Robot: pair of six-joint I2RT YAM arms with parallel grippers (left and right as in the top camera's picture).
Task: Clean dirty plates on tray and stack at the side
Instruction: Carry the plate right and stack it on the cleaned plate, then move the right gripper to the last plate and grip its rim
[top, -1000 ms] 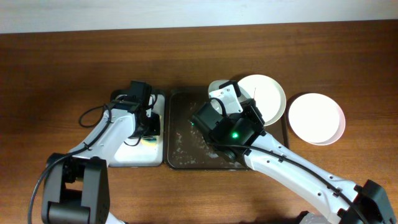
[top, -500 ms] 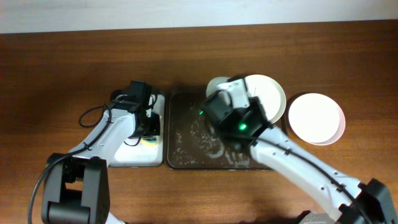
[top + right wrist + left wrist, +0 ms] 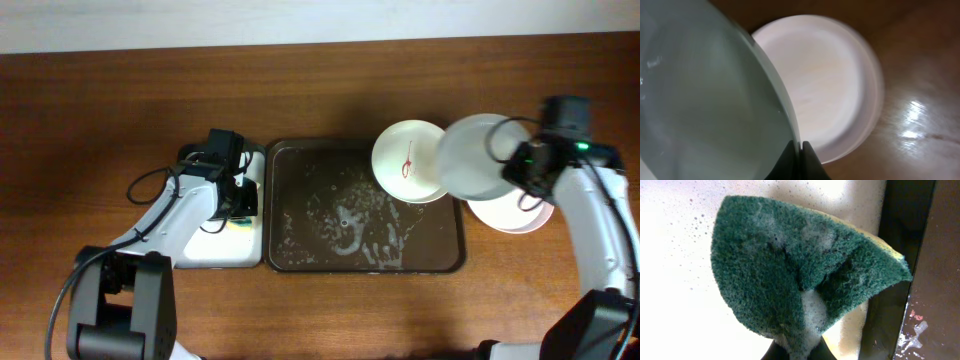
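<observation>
- Right gripper (image 3: 799, 150): jaws closed to a narrow pinch on the rim of the pale green plate (image 3: 705, 100). The dark fingertips meet at the plate's edge.
- Pale green plate: round, shallow, smooth and glossy, with no red on the face that shows. It is lifted off the table and seen at a slant in the wrist view.
- Beyond its rim a clean white plate (image 3: 830, 90) lies flat on the wood table (image 3: 920, 75), which is brown and shiny.
- From overhead, the green plate covers the far left part of that white plate and the right edge of the smeared white plate (image 3: 408, 160).
- Smeared white plate: sits at the far right corner of the brown tray (image 3: 300, 170), with a thin red mark at its centre.
- Brown tray: rectangular, rounded corners, raised rim, floor wet with white suds.
- Left gripper (image 3: 799, 349): closed on the lower edge of a sponge (image 3: 770, 275). It has a coarse green scouring face with a yellow foam edge, and is folded and foamy.
- The sponge hangs over the sudsy white tray (image 3: 675, 305), just left of the brown tray.
</observation>
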